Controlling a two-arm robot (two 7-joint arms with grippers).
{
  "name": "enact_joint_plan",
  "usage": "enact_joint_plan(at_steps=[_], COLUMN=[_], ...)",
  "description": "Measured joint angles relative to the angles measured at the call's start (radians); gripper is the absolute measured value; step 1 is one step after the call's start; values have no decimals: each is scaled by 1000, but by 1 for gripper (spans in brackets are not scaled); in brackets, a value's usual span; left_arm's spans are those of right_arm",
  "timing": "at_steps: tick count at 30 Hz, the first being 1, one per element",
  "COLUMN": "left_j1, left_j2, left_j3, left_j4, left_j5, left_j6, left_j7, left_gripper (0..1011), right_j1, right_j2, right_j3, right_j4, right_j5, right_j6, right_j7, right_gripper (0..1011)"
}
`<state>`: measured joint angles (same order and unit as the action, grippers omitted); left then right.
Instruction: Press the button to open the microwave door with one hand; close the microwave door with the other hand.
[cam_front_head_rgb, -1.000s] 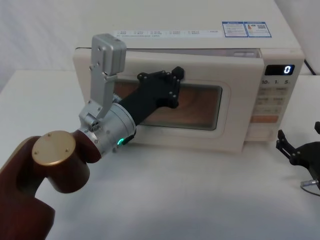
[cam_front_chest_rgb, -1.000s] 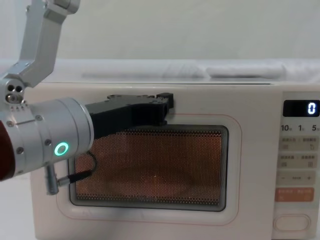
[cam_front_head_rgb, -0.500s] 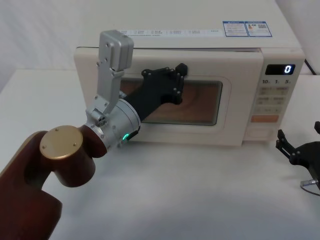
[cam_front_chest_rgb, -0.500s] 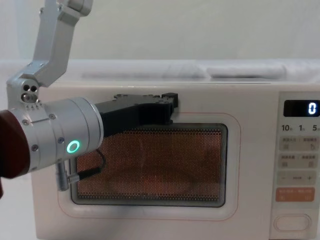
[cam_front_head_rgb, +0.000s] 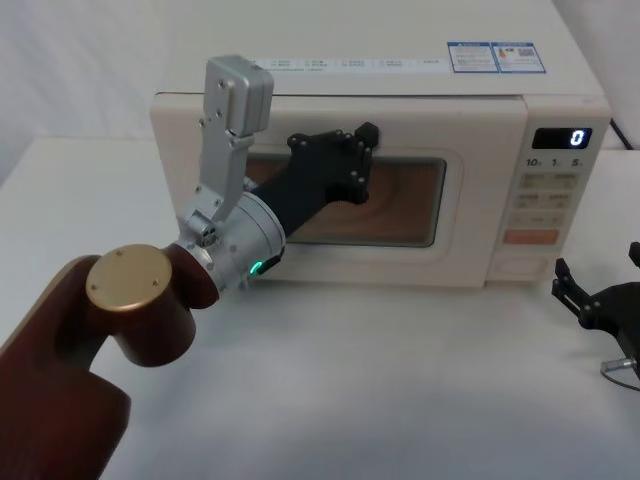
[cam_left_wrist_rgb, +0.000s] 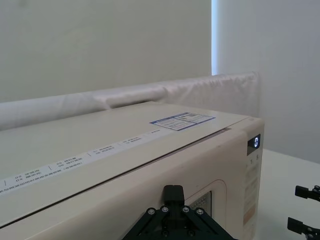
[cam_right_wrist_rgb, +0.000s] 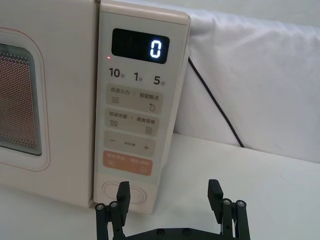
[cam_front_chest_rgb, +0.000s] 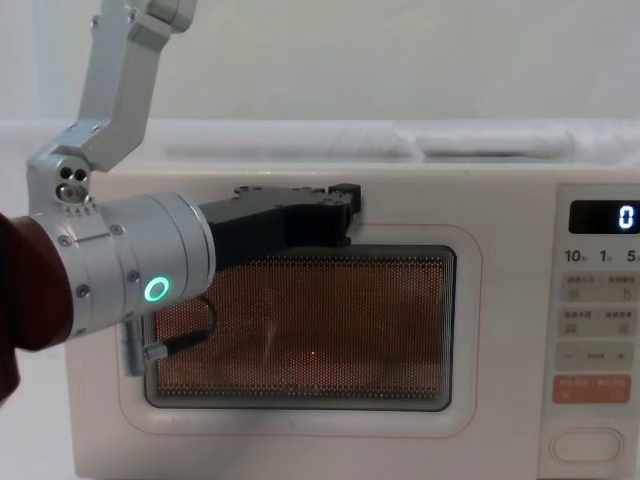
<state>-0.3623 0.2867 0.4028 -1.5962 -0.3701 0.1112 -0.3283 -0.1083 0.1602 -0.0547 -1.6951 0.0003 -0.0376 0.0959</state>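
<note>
Now your left end effector (cam_front_head_rgb: 352, 152), grip unclear, pushes the stiff microwave door (cam_front_head_rgb: 400, 215) near its top; push flat.

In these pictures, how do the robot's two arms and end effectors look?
The left arm has a dark red-brown link with a round brass-coloured cap, then a silver-grey cylindrical wrist with a glowing green ring, a thin black cable and an angular silver bracket. Its left end effector is black and angular with small screws. The right end effector is black too, with two slim fingers.
</note>
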Motion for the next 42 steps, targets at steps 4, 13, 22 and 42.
enact_joint_plan(at_steps=[4, 13, 22, 42], left_j1=[-4, -12, -18, 95], left_j2=[-4, -10, -15, 54], left_j3=[0, -1, -1, -74], left_j4=[8, 19, 31, -162], left_j5=[2, 3, 4, -116], left_j6=[-2, -3, -5, 88], left_j7=[-2, -3, -7, 12], left_gripper=[0, 0, 0, 0], right_j1=[0, 0, 0, 0], right_j2=[0, 0, 0, 0], right_j3=[0, 0, 0, 0], right_j4=[0, 0, 0, 0], right_j5=[0, 0, 0, 0], right_j6=[0, 0, 0, 0], right_j7=[0, 0, 0, 0], right_gripper=[1002, 1002, 1002, 1002])
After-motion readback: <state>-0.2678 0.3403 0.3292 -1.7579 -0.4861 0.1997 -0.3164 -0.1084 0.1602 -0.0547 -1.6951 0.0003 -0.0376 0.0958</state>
